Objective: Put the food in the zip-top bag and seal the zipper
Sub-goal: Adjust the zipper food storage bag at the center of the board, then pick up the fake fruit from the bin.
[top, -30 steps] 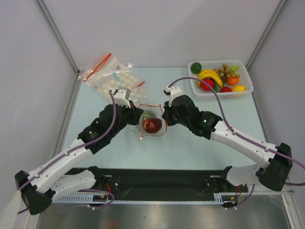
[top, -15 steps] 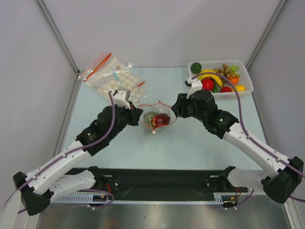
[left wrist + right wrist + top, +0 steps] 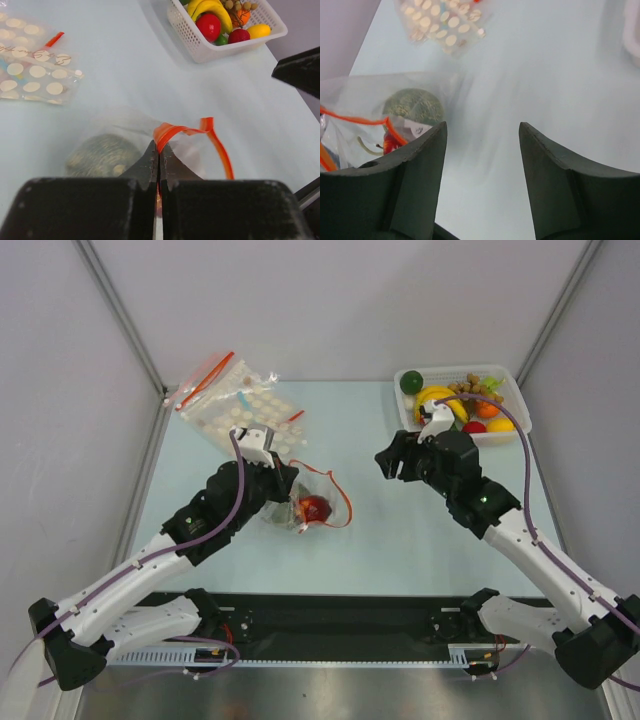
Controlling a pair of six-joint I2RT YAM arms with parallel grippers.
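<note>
The zip-top bag (image 3: 308,504) hangs in the air and holds a shiny red fruit (image 3: 314,508) and a rough grey-green ball (image 3: 102,155). My left gripper (image 3: 159,147) is shut on the bag's mouth at the red zipper (image 3: 186,130), which curls up in a loop. My right gripper (image 3: 385,465) hangs open to the right of the bag, apart from it, with nothing between its fingers (image 3: 425,150). Its wrist view has the bag (image 3: 355,97) and the ball (image 3: 412,106) at the left.
A white basket (image 3: 512,430) at the back right holds bananas, grapes, a dark green ball (image 3: 411,382) and red pieces (image 3: 209,26). Clear bags with pale discs (image 3: 235,400) lie at the back left, behind my left arm.
My right gripper has let go of the bag's mouth, opened and drawn back to the right. The bag has sagged, its mouth hanging from the left gripper.
</note>
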